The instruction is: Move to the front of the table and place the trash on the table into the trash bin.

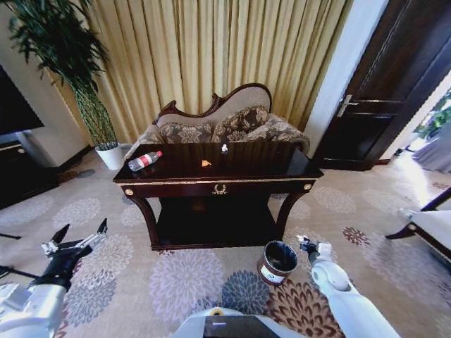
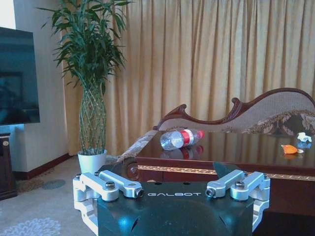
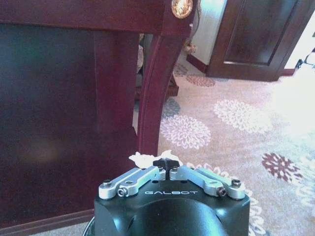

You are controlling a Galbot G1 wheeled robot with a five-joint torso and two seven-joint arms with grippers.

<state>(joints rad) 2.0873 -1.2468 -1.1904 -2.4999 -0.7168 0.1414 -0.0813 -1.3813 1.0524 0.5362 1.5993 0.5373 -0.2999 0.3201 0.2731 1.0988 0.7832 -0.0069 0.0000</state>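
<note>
Head view: a dark glossy console table (image 1: 218, 184) with gold trim stands before a carved sofa (image 1: 222, 123). On its top lie a clear plastic bottle (image 1: 145, 160) with red label and cap, on its side near the left end, a small orange scrap (image 1: 205, 163) mid-top, and a tiny white piece (image 1: 224, 148) near the back edge. A round dark-brown trash bin (image 1: 277, 262) sits on the carpet by the table's right front leg; its black inside is hard to read. The left gripper (image 1: 82, 233) hangs low on the left, fingers spread wide, holding nothing. The right gripper (image 1: 307, 245) hovers just beside the bin.

Left wrist view: bottle (image 2: 180, 138), scrap (image 2: 290, 149) and white piece (image 2: 303, 137) rest on the tabletop.

Right wrist view: the right gripper's (image 3: 168, 163) fingertips meet, pinching crumpled white paper (image 3: 144, 159), mostly hidden.
</note>
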